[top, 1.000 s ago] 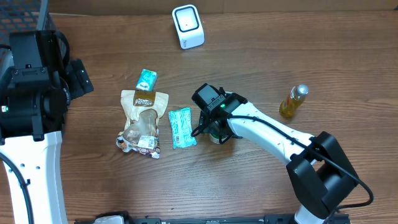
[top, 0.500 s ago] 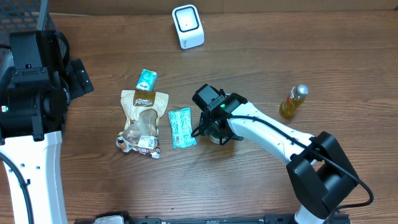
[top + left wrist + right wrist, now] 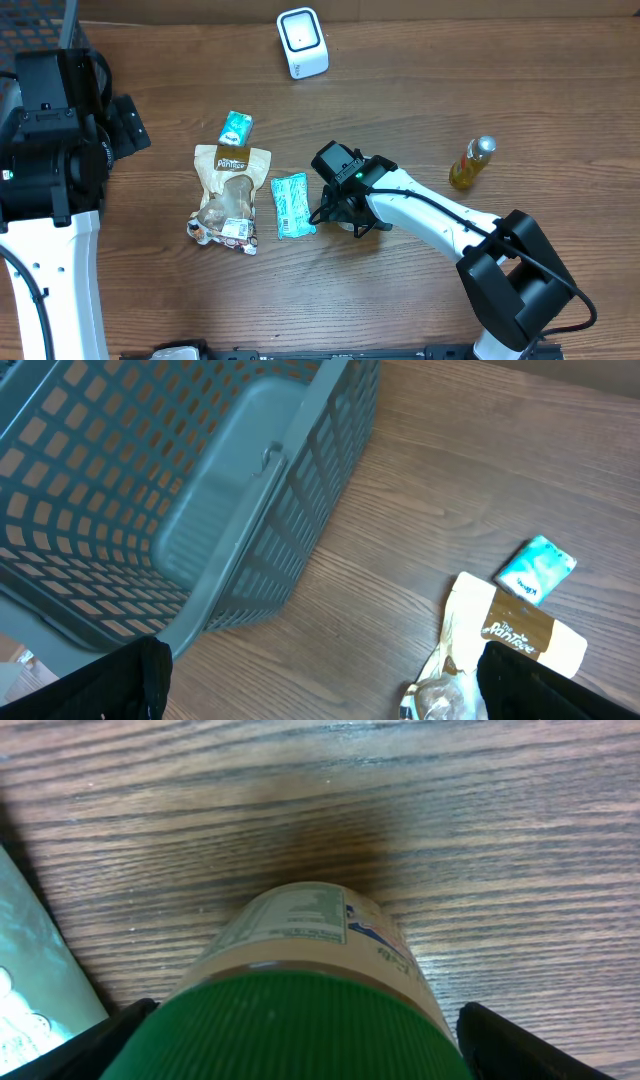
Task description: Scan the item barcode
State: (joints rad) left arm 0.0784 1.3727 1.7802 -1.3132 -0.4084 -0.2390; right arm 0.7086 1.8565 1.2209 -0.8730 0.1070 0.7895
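Right gripper (image 3: 346, 211) straddles green-lidded jar (image 3: 300, 1010), jaws wide, contact unclear; left gripper (image 3: 330, 688) gapes empty, far left of jar.

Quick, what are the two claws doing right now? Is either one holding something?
Left claw: open, holding nothing.
Right claw: open, straddling the green-lidded jar, no firm grip visible.
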